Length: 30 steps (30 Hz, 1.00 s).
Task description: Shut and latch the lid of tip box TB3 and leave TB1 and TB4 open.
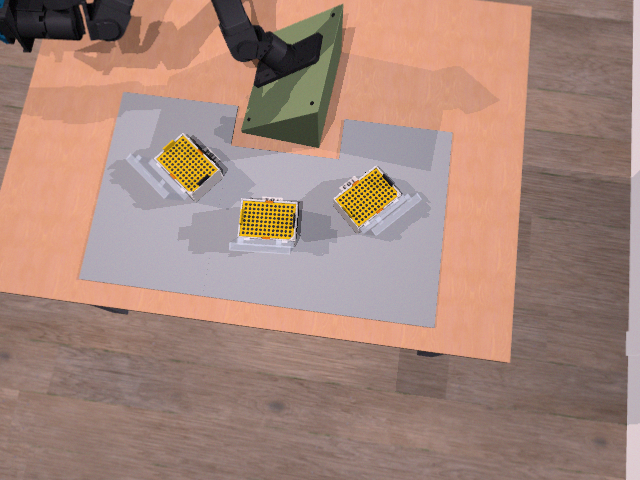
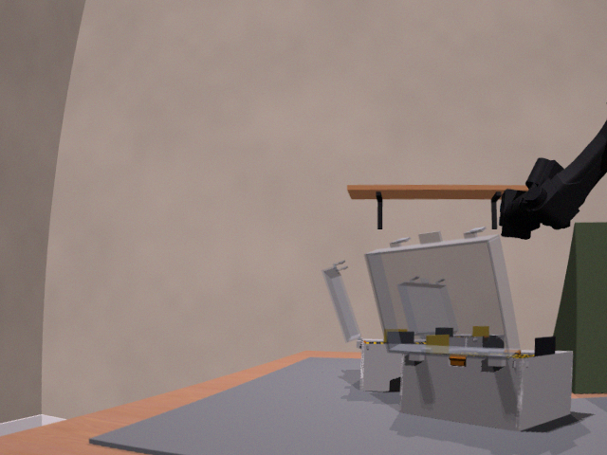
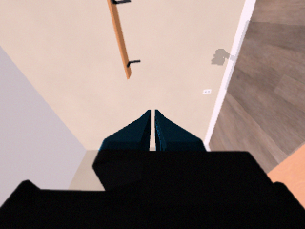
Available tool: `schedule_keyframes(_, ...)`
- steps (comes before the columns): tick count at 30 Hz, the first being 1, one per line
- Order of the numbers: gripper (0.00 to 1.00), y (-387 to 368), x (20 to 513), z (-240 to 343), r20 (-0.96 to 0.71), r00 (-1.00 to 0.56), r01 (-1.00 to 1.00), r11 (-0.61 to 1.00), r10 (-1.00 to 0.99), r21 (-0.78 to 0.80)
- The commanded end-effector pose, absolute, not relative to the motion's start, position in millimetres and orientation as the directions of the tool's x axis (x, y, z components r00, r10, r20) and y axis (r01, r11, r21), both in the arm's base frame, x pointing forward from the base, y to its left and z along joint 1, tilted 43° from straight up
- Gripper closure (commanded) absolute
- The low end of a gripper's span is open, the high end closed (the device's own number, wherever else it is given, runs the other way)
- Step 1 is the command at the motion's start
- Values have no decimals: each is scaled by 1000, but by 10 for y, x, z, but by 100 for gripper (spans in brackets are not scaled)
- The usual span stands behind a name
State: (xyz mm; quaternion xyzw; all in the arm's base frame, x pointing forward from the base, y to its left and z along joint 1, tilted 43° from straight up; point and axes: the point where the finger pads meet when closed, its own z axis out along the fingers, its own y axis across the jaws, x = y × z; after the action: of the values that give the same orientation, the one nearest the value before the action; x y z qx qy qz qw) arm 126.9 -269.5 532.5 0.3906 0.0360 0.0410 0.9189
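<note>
Three white tip boxes with yellow inserts stand on the grey bench mat [image 1: 268,268]: a left one [image 1: 187,164], a middle one [image 1: 268,219] and a right one [image 1: 367,196]. All three clear lids stand open. The ID stickers are too small to read. From the side, the nearest box [image 2: 485,387] has its lid [image 2: 441,288] upright, and another open lid [image 2: 340,303] shows behind it. My gripper [image 1: 264,76] is high above the table's back left corner, behind the boxes and touching none of them. In the wrist view its dark blue fingers are shut with nothing between them, pointing at the wall.
A green wedge block [image 1: 294,87] stands in the notch at the back edge of the mat, and also shows at the right of the side view [image 2: 583,303]. A wooden shelf [image 2: 436,191] hangs on the far wall. The mat lies on an orange table top.
</note>
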Motion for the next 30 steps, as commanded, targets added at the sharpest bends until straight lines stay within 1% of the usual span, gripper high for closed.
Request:
schedule_keyframes(1,100,-2736,1423,5243,-131,984,23,652,118,758)
schedule_keyframes(5,100,-2758,1501,5196,-134,984,25,650,119,759)
schedule_keyframes(8,100,-2780,1625,5116,-213,966,81,616,144,783)
schedule_keyframes(13,100,-2794,1702,5065,-218,965,84,614,145,785)
schedule_keyframes(16,100,-2804,1824,4978,-296,939,143,584,175,799)
schedule_keyframes(19,100,-2811,1900,4922,-300,937,146,582,177,800)
schedule_keyframes(22,100,-2809,2017,4830,-376,902,205,557,211,805)
schedule_keyframes(27,100,-2809,2091,4769,-381,900,209,555,213,805)
schedule_keyframes(30,100,-2795,2203,4672,-453,856,267,536,250,801)
